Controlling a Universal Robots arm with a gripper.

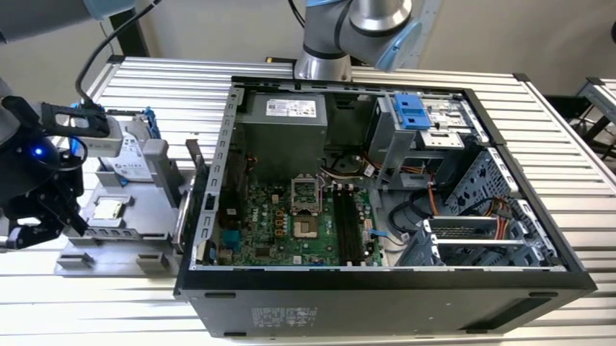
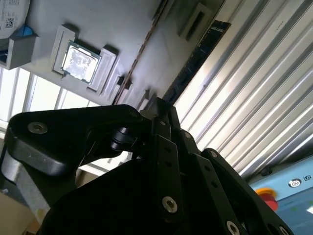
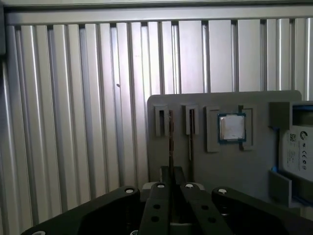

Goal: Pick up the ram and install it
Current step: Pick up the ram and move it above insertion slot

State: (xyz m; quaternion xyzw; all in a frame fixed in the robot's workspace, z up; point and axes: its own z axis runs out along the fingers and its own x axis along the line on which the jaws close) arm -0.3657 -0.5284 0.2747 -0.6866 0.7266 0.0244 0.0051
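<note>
The ram (image 2: 198, 56) is a slim dark blue-green stick; in the first wrist view it shows edge-on as a thin dark line (image 3: 170, 139). It runs straight out from my gripper's (image 2: 161, 105) tips, and the two black fingers (image 3: 159, 196) are pressed together on its near end. In the exterior view my gripper (image 1: 69, 220) hangs at the left, beside the front of the grey parts tray (image 1: 106, 256). The ram sits over the tray's slotted end. The black memory slots (image 1: 347, 223) lie on the motherboard inside the open computer case (image 1: 385, 277).
The grey tray also carries a small square silver chip (image 1: 108, 209) and a silver hard drive with a blue bracket (image 1: 135, 162). The case stands to the exterior view's right of the tray on a ribbed metal table (image 1: 558, 144). The arm's base (image 1: 327, 43) rises behind the case.
</note>
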